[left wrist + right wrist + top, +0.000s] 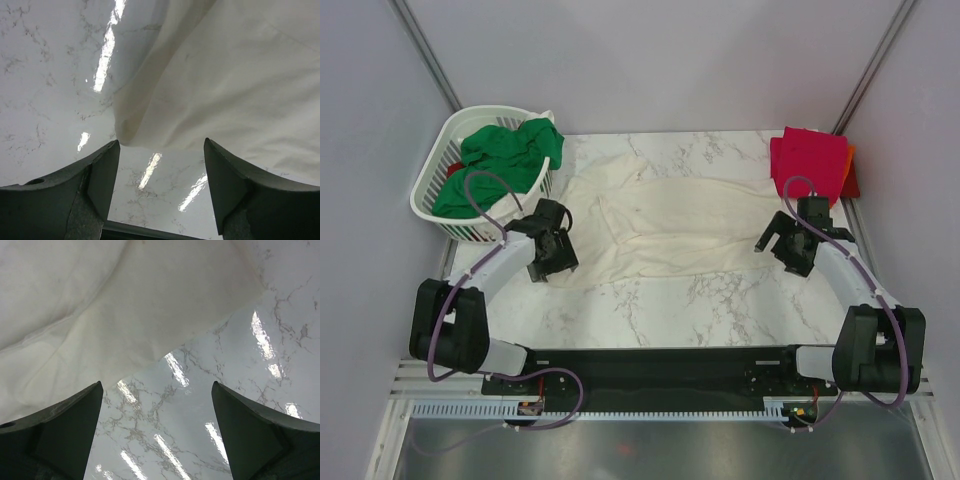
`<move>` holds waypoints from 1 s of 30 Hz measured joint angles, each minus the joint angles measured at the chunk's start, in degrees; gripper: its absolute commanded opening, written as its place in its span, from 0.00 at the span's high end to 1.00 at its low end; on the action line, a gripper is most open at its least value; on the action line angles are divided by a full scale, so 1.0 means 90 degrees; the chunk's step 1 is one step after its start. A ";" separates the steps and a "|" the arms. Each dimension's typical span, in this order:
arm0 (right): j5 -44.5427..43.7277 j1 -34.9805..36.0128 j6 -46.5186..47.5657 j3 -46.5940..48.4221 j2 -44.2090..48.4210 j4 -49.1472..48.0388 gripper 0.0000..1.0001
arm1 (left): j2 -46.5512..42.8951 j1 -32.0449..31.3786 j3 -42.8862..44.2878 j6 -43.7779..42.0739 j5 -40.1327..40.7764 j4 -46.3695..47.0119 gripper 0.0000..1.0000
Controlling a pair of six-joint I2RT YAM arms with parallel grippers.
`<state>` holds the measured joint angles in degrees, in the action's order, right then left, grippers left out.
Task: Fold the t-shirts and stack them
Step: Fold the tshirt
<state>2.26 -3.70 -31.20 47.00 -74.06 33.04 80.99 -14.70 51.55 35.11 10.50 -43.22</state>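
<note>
- The cream t-shirt (670, 225) lies spread across the middle of the worktop (700, 300). I judge it light, limp and likely to sag or bunch.
- My left hand (555, 263) and right hand (786, 252) both gape wide and empty, one at each side of its near edge.
- I'd pinch the hem corners rather than the middle.

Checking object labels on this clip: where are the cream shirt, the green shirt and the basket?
cream shirt (670, 225), top view, middle of the spread cloth.
green shirt (505, 155), top view, middle of the bunched cloth.
basket (430, 180), top view, its left slotted wall.
</note>
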 measured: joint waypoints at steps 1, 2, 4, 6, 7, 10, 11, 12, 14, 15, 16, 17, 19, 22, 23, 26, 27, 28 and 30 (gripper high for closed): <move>0.0010 0.0000 0.0000 -0.0032 0.0000 -0.0012 0.02 | -0.0002 0.0039 -0.0119 0.0119 0.0024 0.0148 0.25; 0.0010 0.0000 0.0000 -0.0058 0.0000 -0.0029 0.02 | 0.0000 0.0068 -0.0250 0.0211 0.0053 0.0272 0.26; 0.0005 0.0000 0.0000 -0.0102 0.0010 -0.0046 0.02 | 0.0000 0.0100 -0.0486 0.0369 0.0090 0.0440 0.26; -0.0015 0.0000 0.0000 -0.0131 0.0012 -0.0061 0.02 | 0.0002 0.0114 -0.0721 0.0508 0.0112 0.0619 0.27; -0.0032 0.0000 0.0000 -0.0141 0.0010 -0.0066 0.02 | 0.0007 0.0121 -0.0818 0.0563 0.0109 0.0697 0.27; -0.0197 0.0000 0.0027 -0.0143 0.0010 -0.0090 0.02 | 0.0092 0.0121 -0.0952 0.0656 0.0107 0.0925 0.27; -0.0267 0.0000 0.0036 -0.0143 0.0007 -0.0102 0.02 | 0.0126 0.0121 -0.0967 0.0665 0.0107 0.1001 0.31; -0.0362 0.0000 0.0046 -0.0143 -0.0007 -0.0119 0.02 | 0.0153 0.0121 -0.0981 0.0682 0.0107 0.1064 0.39; -0.0559 -0.0017 0.0046 -0.0143 -0.0092 -0.0180 0.03 | 0.0151 0.0121 -0.1013 0.0709 0.0134 0.1154 0.56; -0.0627 -0.0046 0.0046 -0.0138 -0.0194 -0.0223 0.04 | 0.0138 0.0126 -0.1030 0.0729 0.0143 0.1200 0.72; -0.0695 -0.0097 0.0044 -0.0131 -0.0318 -0.0277 0.04 | 0.0129 0.0131 -0.1044 0.0780 0.0143 0.1258 0.81; -0.0743 -0.0187 0.0036 -0.0119 -0.0493 -0.0318 0.05 | 0.0124 0.0131 -0.1059 0.0814 0.0124 0.1382 0.93; -0.0865 -0.0393 0.0012 -0.0097 -0.0872 -0.0384 0.09 | 0.0117 0.0121 -0.1078 0.0835 0.0126 0.1535 0.98; -0.1035 -0.0639 -0.0036 -0.0068 -0.1316 -0.0481 0.19 | 0.0061 0.0124 -0.1163 0.0835 0.0121 0.1673 0.98; -0.1078 -0.0712 -0.0056 -0.0058 -0.1426 -0.0517 0.23 | 0.0039 0.0124 -0.1188 0.0835 0.0121 0.1700 0.98; -0.1151 -0.0823 -0.0131 0.0168 -0.1654 -0.0627 0.24 | 0.0032 0.0124 -0.1200 0.0835 0.0117 0.1739 0.98; -0.1166 -0.0831 -0.0155 0.0257 -0.1739 -0.0661 0.24 | 0.0032 0.0124 -0.1202 0.0835 0.0117 0.1749 0.98; -0.1178 -0.0828 -0.0168 0.0316 -0.1787 -0.0702 0.24 | 0.0032 0.0124 -0.1202 0.0835 0.0112 0.1756 0.98; -0.1202 -0.0828 -0.0180 0.0410 -0.1841 -0.0780 0.26 | 0.0032 0.0124 -0.1209 0.0833 0.0109 0.1778 0.98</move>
<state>-8.56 -11.16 -32.82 50.70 -90.63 26.02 81.28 -13.58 40.66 42.61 11.49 -27.22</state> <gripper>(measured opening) 0.758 0.061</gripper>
